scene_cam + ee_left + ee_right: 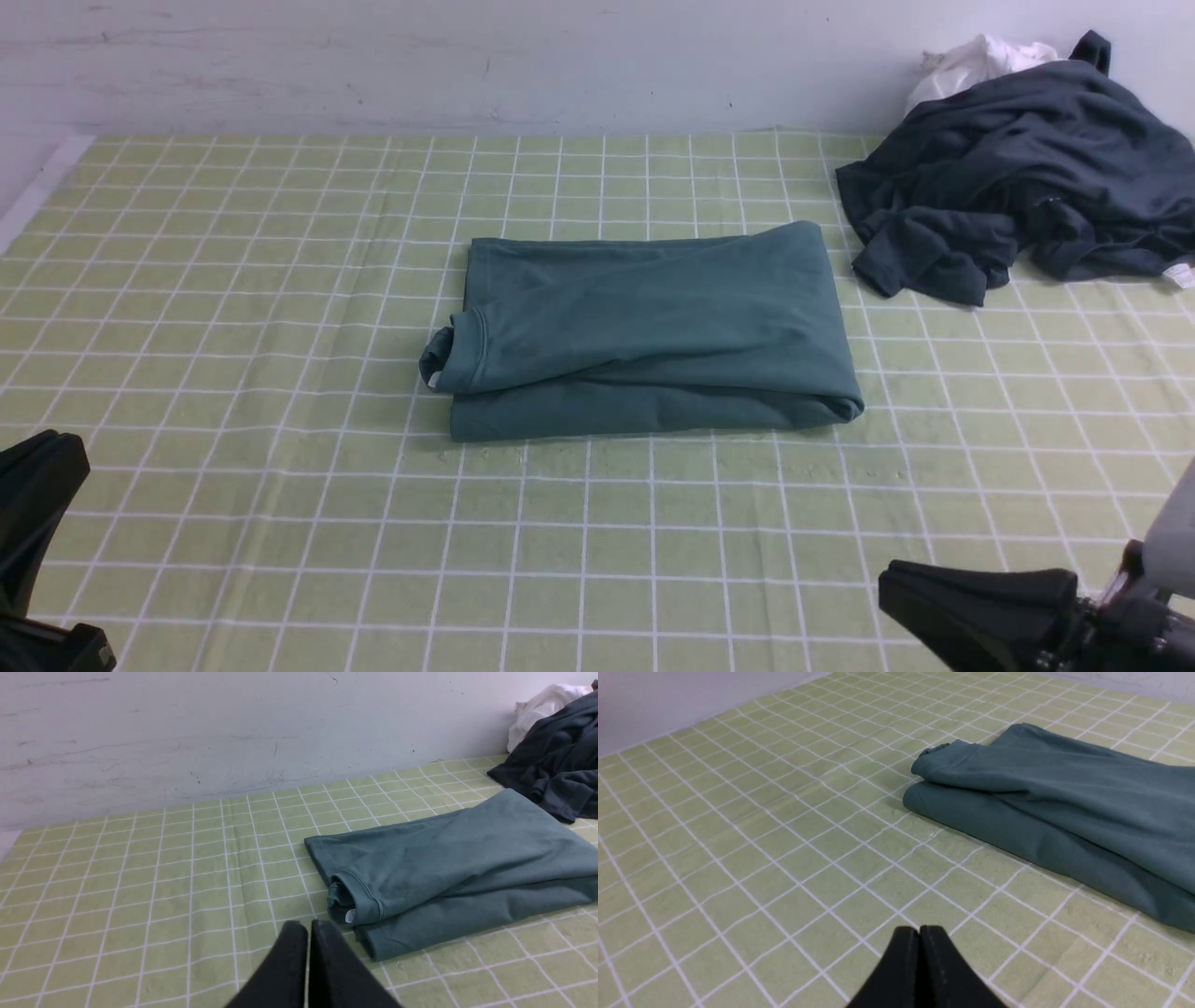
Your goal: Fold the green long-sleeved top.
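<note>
While left gripper (308, 926) and right gripper (920, 931) sat jaws together at bench (233, 327) near corners, green long-sleeved top (644, 327) lay folded rectangular mid-bench, collar leftward; dark garment (1018, 187) crowded far-right corner.

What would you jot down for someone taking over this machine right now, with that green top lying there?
Left gripper: shut, empty, near left edge, touching nothing.
Right gripper: shut, empty, near right, also clear.
Green long-sleeved top: mid-table on the checked cloth, folded into a compact rectangle, collar at its left end.
Dark grey garment and white cloth: heaped far right, apart.
Done: folding looks finished. Left: probably nothing, perhaps neatening the uneven upper layer.
</note>
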Action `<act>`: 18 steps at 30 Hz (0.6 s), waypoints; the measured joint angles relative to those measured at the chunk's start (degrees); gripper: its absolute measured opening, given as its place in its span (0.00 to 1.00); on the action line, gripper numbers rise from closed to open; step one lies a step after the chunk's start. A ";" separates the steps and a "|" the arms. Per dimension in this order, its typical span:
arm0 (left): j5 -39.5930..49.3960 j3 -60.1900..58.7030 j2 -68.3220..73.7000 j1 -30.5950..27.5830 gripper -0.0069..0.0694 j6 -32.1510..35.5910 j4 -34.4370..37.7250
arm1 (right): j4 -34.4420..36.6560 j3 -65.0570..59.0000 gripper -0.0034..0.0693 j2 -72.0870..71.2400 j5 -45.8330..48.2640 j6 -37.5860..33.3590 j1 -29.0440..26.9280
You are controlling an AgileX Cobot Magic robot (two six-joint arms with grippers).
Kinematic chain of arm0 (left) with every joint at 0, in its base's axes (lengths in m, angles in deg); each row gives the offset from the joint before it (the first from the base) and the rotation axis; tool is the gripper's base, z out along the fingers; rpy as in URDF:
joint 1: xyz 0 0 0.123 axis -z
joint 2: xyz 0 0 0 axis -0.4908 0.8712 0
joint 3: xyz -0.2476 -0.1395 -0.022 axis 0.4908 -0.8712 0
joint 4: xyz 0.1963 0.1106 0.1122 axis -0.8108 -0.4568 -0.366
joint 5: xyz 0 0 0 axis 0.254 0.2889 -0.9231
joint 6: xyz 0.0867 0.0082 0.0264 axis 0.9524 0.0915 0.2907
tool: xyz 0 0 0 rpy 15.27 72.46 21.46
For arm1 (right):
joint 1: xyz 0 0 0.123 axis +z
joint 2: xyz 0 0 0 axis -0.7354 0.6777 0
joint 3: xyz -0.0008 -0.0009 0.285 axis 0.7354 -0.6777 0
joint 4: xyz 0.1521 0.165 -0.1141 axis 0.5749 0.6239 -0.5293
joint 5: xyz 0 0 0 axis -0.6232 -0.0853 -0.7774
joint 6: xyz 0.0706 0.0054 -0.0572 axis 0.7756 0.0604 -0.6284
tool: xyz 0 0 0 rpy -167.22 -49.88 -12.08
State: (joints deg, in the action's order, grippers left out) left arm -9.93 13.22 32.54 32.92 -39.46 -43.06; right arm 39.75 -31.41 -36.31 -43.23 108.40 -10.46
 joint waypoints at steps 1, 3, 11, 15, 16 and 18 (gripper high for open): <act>0.00 0.00 0.00 0.00 0.09 0.00 0.00 | 1.93 0.00 0.03 -0.46 0.26 0.59 -0.97; 0.00 0.00 -0.05 0.00 0.09 0.00 0.20 | 6.95 0.00 0.03 -2.03 0.57 1.98 -3.06; 0.00 0.00 -0.05 0.00 0.09 0.00 2.02 | 20.72 -6.83 0.03 -13.38 -10.79 -7.28 -14.68; 0.00 0.00 -0.05 0.00 0.09 0.00 2.49 | 25.00 -14.07 0.03 -20.71 -23.39 -17.40 -18.48; 0.00 0.00 -0.05 0.00 0.09 0.00 2.57 | 26.64 -14.66 0.03 -23.03 -24.92 -20.24 -19.45; 0.00 0.00 -0.12 0.00 0.09 0.00 2.57 | 29.32 -15.00 0.03 -27.96 -24.10 -26.61 -21.69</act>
State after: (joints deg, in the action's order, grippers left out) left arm -9.93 13.22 32.42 32.92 -39.46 -40.49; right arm 69.07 -46.41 -64.28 -67.33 81.79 -32.15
